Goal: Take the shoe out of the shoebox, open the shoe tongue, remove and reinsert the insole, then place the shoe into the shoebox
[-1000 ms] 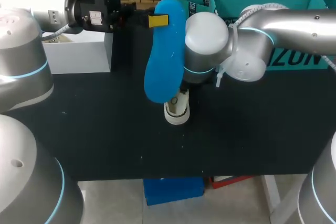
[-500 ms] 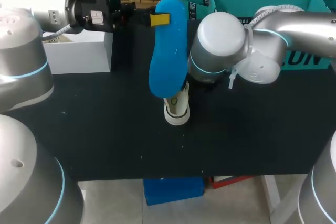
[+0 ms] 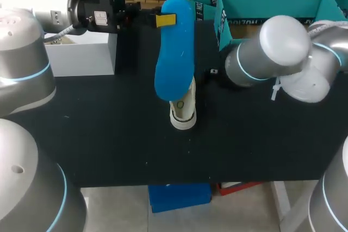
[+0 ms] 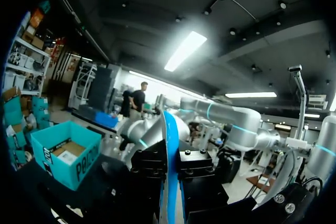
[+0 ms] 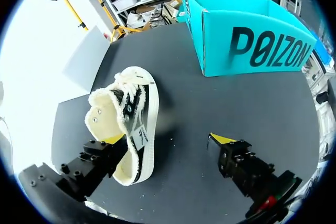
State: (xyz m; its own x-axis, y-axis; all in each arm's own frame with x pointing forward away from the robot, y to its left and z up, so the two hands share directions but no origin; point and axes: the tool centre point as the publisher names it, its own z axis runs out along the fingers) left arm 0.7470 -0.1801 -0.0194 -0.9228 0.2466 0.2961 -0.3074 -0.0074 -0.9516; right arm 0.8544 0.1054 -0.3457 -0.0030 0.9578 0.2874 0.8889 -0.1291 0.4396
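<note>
My left gripper is shut on the top end of a blue insole, which hangs upright above the table. In the left wrist view the insole shows edge-on, clamped between the black fingers. Under the insole's lower end a cream canvas shoe with a black side rests on the black table. In the right wrist view the shoe stands upright against one finger of my right gripper, which stands open and holds nothing. My right arm sits to the right of the shoe.
The open teal shoebox stands at the back right, ahead of my right gripper. A white box stands at the back left, under my left arm. Bare black table lies in front of the shoe.
My right gripper opened, let go of the shoe and drew back to the right. The shoe stayed on the table. The left arm and insole barely moved.
</note>
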